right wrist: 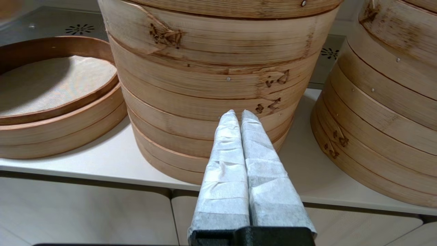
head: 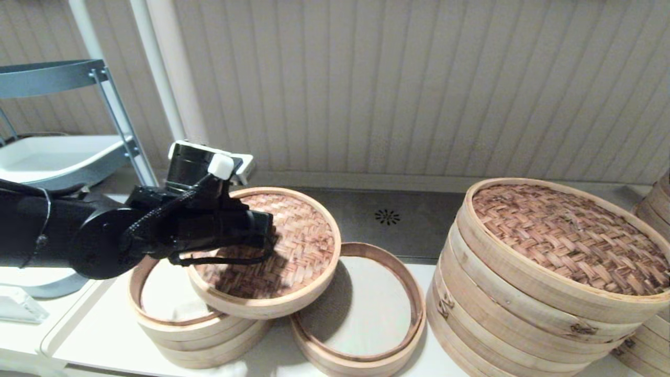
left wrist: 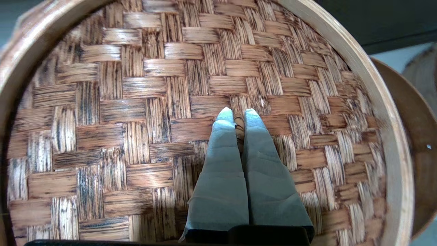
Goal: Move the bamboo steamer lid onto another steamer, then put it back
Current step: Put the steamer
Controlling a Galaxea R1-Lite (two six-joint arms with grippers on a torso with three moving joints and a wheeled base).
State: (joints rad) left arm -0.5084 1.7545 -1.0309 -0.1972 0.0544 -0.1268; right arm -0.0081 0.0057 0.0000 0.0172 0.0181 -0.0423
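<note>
low steamer open-topped, large stack just right

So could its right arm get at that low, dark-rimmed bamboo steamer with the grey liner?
Probably not directly: the right tool sits low before the big stacked steamer, which partly blocks the way to the low steamer.

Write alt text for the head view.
The left gripper holds the bamboo steamer lid tilted in the air, between a pale steamer and a low, darker-rimmed steamer. A large lidded steamer stack stands to the right.
</note>
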